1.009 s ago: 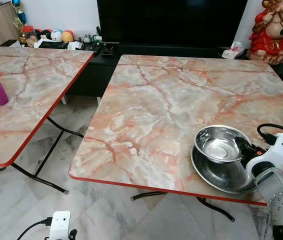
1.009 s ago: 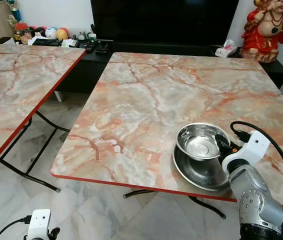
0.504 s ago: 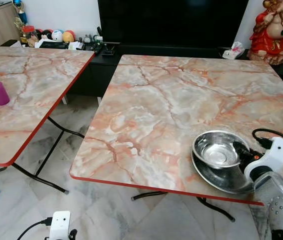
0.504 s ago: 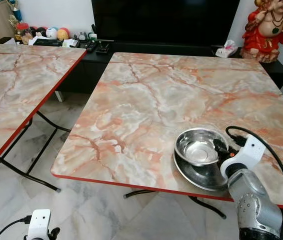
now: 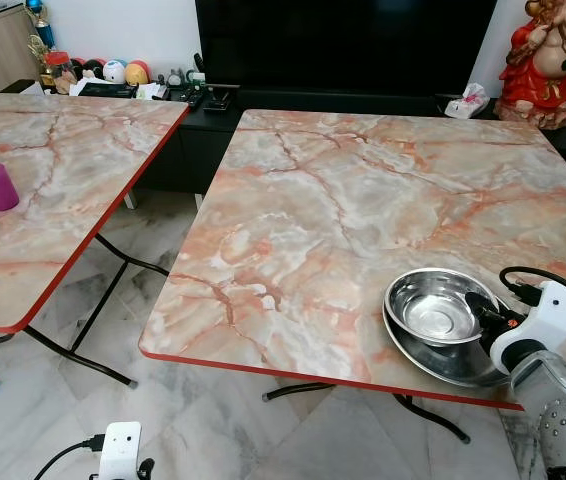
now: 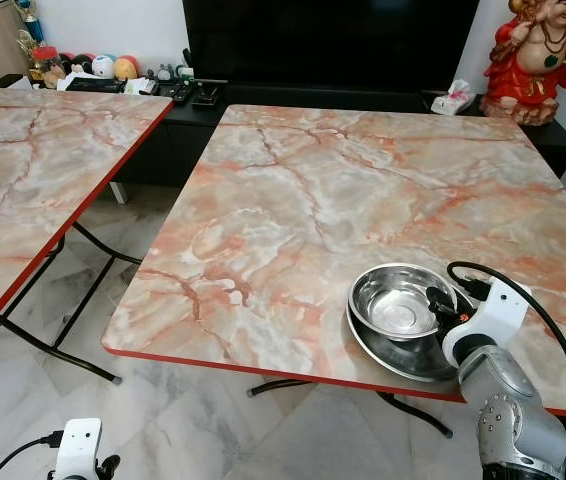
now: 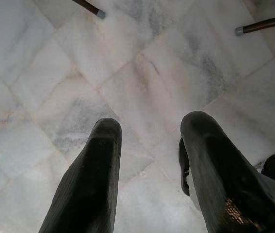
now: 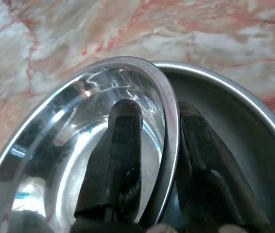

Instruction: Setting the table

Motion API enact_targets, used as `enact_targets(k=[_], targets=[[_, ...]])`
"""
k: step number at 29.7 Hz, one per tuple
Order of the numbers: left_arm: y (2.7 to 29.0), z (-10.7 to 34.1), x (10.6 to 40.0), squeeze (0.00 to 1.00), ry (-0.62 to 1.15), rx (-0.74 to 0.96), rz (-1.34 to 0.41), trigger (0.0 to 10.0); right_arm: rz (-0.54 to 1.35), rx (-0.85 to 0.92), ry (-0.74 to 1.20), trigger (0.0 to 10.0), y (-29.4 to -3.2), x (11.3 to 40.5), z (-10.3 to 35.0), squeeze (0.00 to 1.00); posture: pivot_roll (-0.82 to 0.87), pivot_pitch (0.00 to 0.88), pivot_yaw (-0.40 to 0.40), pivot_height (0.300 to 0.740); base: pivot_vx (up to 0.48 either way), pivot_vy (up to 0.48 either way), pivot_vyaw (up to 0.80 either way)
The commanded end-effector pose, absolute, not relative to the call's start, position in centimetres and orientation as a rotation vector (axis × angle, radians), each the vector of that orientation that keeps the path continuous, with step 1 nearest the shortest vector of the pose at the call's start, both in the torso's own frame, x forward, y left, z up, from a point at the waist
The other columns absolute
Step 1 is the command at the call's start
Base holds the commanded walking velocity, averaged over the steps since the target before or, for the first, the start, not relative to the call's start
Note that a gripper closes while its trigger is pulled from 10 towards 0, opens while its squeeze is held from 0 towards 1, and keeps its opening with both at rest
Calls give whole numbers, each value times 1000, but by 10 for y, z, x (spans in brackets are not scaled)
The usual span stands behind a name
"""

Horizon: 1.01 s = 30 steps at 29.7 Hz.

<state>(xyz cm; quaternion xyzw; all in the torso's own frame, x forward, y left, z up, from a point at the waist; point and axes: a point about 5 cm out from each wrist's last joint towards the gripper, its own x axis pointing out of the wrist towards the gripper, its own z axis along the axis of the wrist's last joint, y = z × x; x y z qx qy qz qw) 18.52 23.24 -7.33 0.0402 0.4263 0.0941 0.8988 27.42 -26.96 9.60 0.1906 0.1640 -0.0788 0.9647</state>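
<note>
Right wrist view shows the right pincer (image 8: 149,160) clamped on the rim of the steel bowl (image 8: 69,145), one finger inside, one outside, above the steel plate (image 8: 234,111) near the worktop (image 5: 343,200) front edge. Placing the bowl seems underway; next, release and withdraw. The left pincer (image 7: 147,145) hangs spread apart over the floor.
</note>
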Motion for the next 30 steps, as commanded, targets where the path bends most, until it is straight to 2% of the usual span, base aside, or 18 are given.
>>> enact_targets(k=[1, 13, 14, 15, 16, 17, 19, 20, 21, 22, 30], targets=[[233, -74, 184, 0, 895, 94, 188, 10000, -173, 366, 317, 10000, -276, 274, 100, 0, -9, 10, -1, 740, 0, 0, 0], [233, -74, 184, 0, 896, 97, 186, 10000, -165, 350, 328, 10000, -277, 271, 99, 0, -11, 12, 1, 740, 0, 0, 0], [233, -74, 184, 0, 895, 96, 187, 10000, -148, 343, 331, 10000, -275, 272, 99, 671, -10, 12, 1, 740, 0, 0, 0], [233, -74, 184, 0, 894, 96, 187, 10000, -141, 341, 331, 10000, -274, 272, 99, 671, -10, 12, 1, 740, 0, 0, 0], [233, -74, 184, 0, 894, 96, 188, 10000, -138, 332, 331, 10000, -274, 272, 100, 882, -8, 11, 0, 740, 0, 0, 0], [233, -74, 185, 0, 894, 95, 188, 10000, -135, 325, 332, 10000, -274, 272, 100, 882, -7, 11, 0, 740, 0, 0, 0], [233, -74, 185, 0, 893, 96, 189, 10000, -161, 310, 332, 10000, -277, 271, 100, 788, -8, 12, 1, 740, 0, 0, 0], [233, -74, 185, 0, 893, 96, 189, 10000, -167, 308, 332, 10000, -278, 271, 100, 788, -8, 12, 1, 740, 0, 0, 0], [233, -74, 185, 0, 893, 97, 189, 10000, -166, 308, 331, 10000, -279, 271, 101, 247, -10, 12, 1, 740, 0, 0, 0], [233, -74, 185, 0, 893, 98, 189, 10000, -160, 304, 333, 10000, -279, 271, 102, 0, -10, 12, 1, 740, 0, 0, 0], [232, -74, 185, 0, 892, 94, 186, 10000, -181, 251, 353, 10000, -285, 268, 102, 0, -9, 12, 0, 740, 0, 0, 0]])
